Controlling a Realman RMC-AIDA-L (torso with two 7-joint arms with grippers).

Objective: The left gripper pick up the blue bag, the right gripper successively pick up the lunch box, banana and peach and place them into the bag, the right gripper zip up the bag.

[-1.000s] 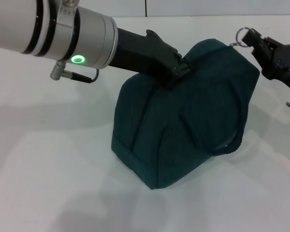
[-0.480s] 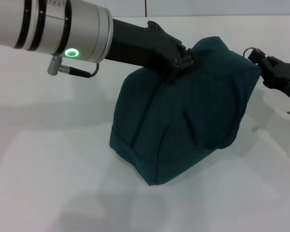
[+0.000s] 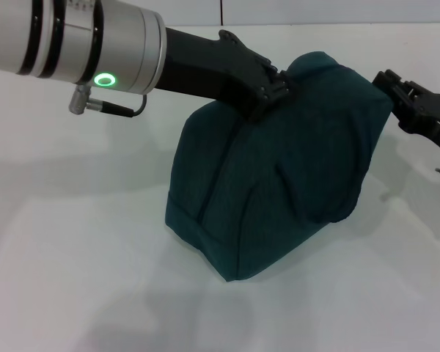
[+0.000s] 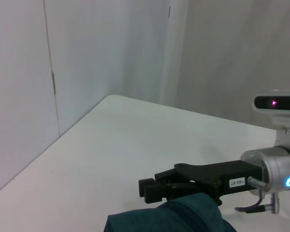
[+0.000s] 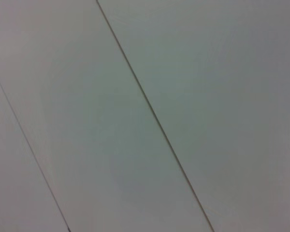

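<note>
Now the blue bag [image 3: 279, 176] stands on the white bench [image 3: 73, 257] with its bulging top drawn up to a rounded peak, and no open mouth or foil lining shows from the head view. No lunch box, banana or peach is in sight on the bench, so I judge them to be inside already and the zipping to be the step in hand, at or near its end.

The left tool [image 3: 273, 94] grips the fabric at the bag's upper edge on the robot's left side, its black fingers pressed together on a fold of cloth and holding the top taut. Its arm reaches in from the upper left, silver wrist with a green ring light behind the black gripper, sloping down to the bag.

The right tool [image 3: 387, 82] sits at the bag's far top corner on the robot's right, touching or just beside the fabric. It probably holds the zipper pull, but the pull itself is hidden there, and the tool's fingers are pinched together. The left wrist view shows the same tool [image 4: 150, 188] lying level just behind the bag's ridge [image 4: 183, 217], arm stretched out sideways.

The next move calls for confirming the zipper has reached its stop, then letting go of the pull without dragging the bag over.
</note>
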